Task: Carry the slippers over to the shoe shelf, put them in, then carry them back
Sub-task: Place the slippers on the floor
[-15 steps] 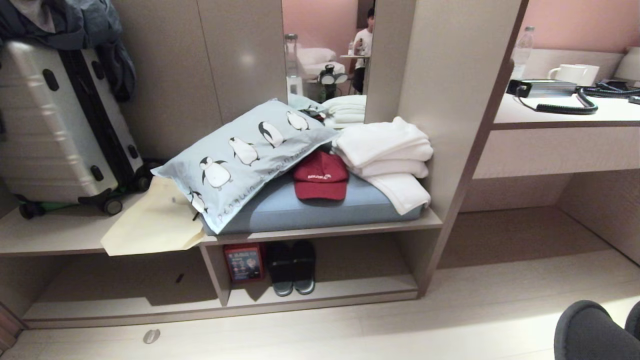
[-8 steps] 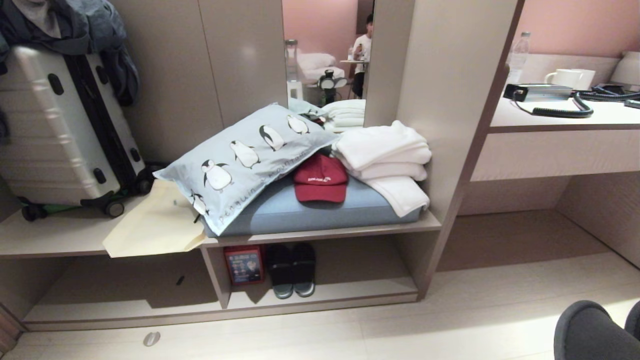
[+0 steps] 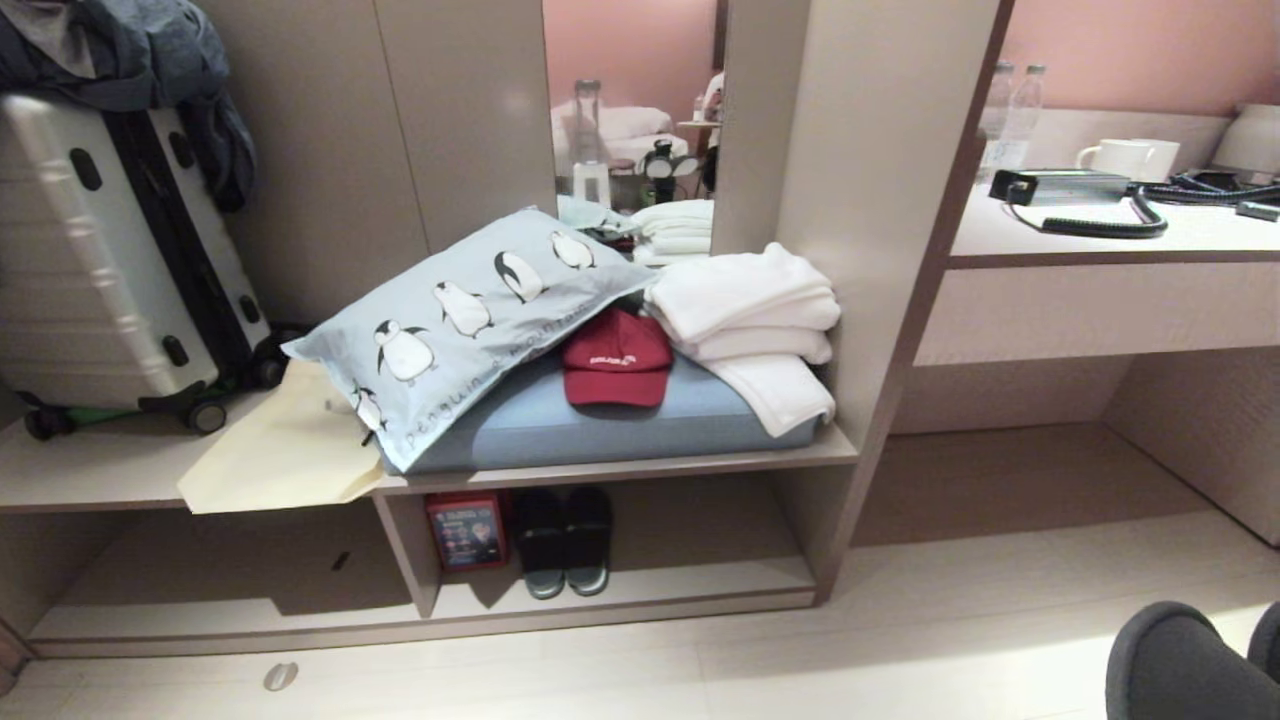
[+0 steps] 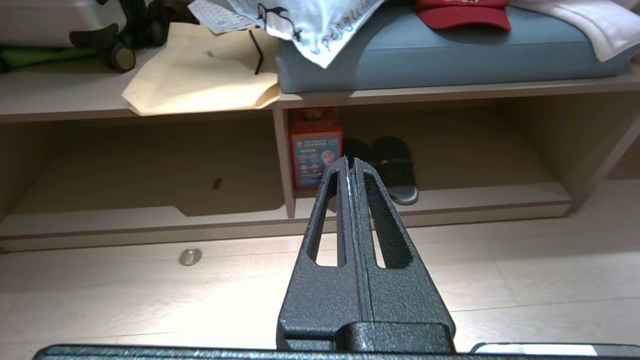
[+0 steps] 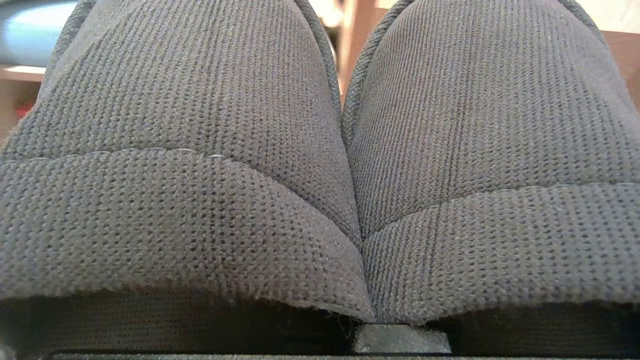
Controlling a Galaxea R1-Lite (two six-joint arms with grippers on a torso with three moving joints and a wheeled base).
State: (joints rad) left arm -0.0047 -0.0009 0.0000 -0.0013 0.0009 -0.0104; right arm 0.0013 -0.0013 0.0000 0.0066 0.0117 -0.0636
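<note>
1. Grey-blue slippers (image 5: 320,165) fill the right wrist view, side by side w/ strap bands toward the camera; right gripper itself hidden behind them, closed tight, and the pair sits right at it — looks held. In head view they (image 3: 1190,665) show at the lower right corner, above the pale floor (image 3: 900,650), well apart from the shelf.
2. Left gripper (image 4: 352,165) fingers pressed together, nothing between them, hanging over the floor in front of the cubby.
3. Shoe shelf (image 3: 640,600): low open cubby w/ raised pale base board along its front edge. Divider panel (image 3: 400,550) splits it.
4. Right compartment: red box (image 3: 465,530) against the divider, dark slippers w/ pale sole edges (image 3: 565,540) just beside it; bare base board from there to the right wall.
5. Left compartment: wide, only a small dark mark on its floor.
6. Bench top above: blue cushion (image 3: 620,430), red cap (image 3: 615,360), penguin pillow (image 3: 450,320), white towels (image 3: 750,320); cream bag (image 3: 280,450) overhangs the front edge.
7. Small round disc (image 3: 280,676) on the floor near the left compartment.
</note>
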